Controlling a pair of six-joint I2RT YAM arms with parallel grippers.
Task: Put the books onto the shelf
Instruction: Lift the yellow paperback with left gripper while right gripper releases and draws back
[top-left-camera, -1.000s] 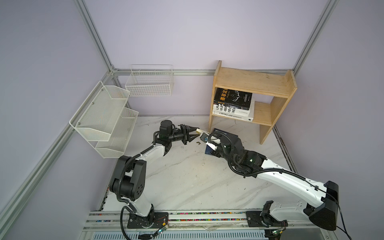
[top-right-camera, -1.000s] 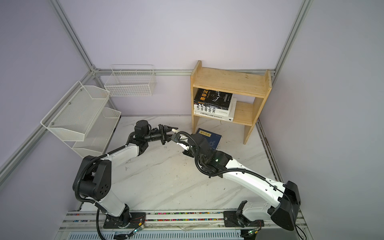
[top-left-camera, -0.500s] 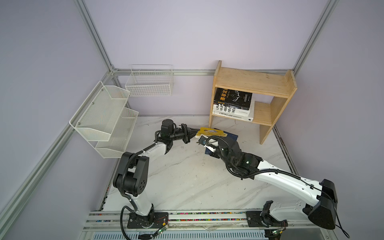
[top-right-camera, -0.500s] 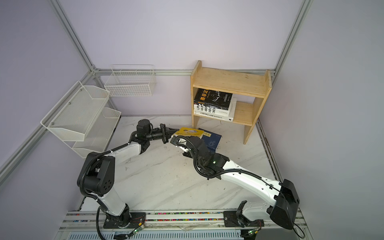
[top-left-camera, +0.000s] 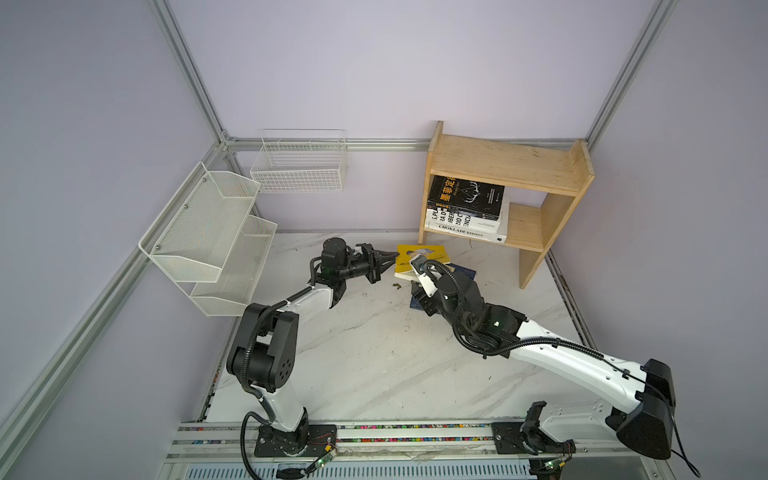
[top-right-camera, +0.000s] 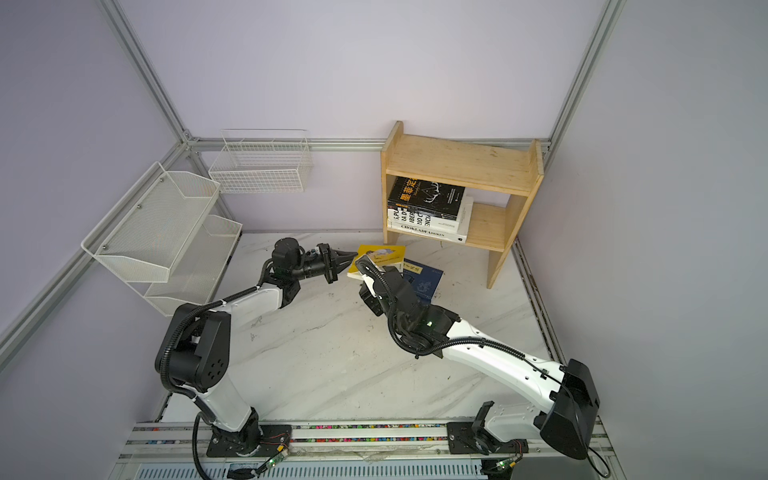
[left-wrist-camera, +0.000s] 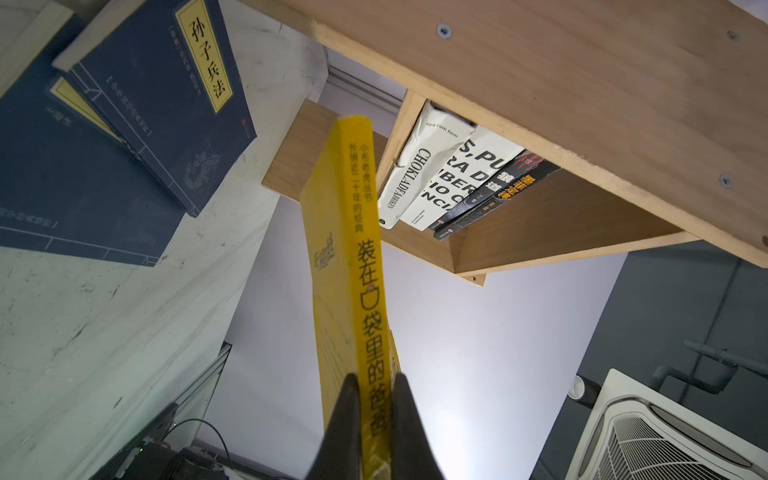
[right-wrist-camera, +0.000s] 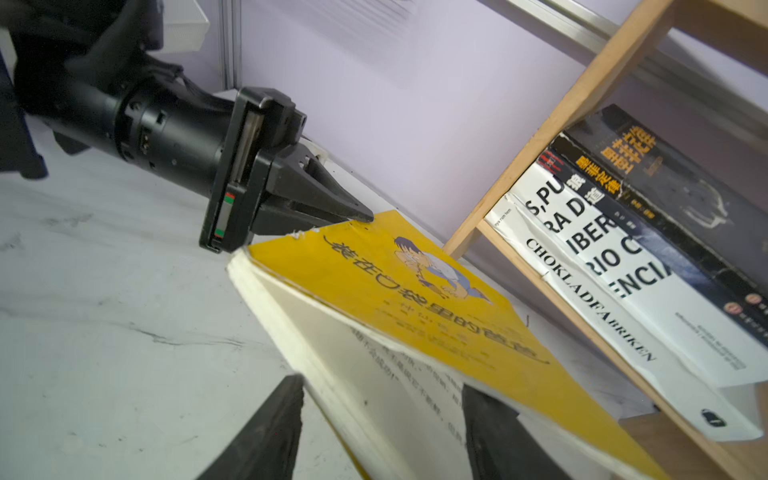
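A yellow book (top-left-camera: 422, 259) (top-right-camera: 380, 257) hangs tilted well above the table, in front of the wooden shelf (top-left-camera: 507, 166) (top-right-camera: 457, 160). My left gripper (top-left-camera: 395, 253) (left-wrist-camera: 373, 380) is shut on the yellow book (left-wrist-camera: 345, 249) at its spine corner. My right gripper (right-wrist-camera: 382, 384) is open, with its jaws spread on either side of the yellow book's (right-wrist-camera: 415, 299) page edge. Two navy books (top-left-camera: 463, 272) (left-wrist-camera: 158, 95) lie on the table beneath it. Two white books (top-left-camera: 465, 226) and two black books (top-left-camera: 469, 197) lie stacked on the shelf's lower tier.
A white mesh tiered rack (top-left-camera: 208, 237) hangs on the left wall and a white wire basket (top-left-camera: 299, 166) on the back wall. The shelf's top tier (top-right-camera: 457, 160) is bare. The right part of the lower tier (top-left-camera: 523, 224) is free. A small dark scrap (top-left-camera: 397, 285) lies on the marble table (top-left-camera: 374, 353).
My left gripper has closed on the yellow book's corner. My right gripper, which was shut on the book, has opened.
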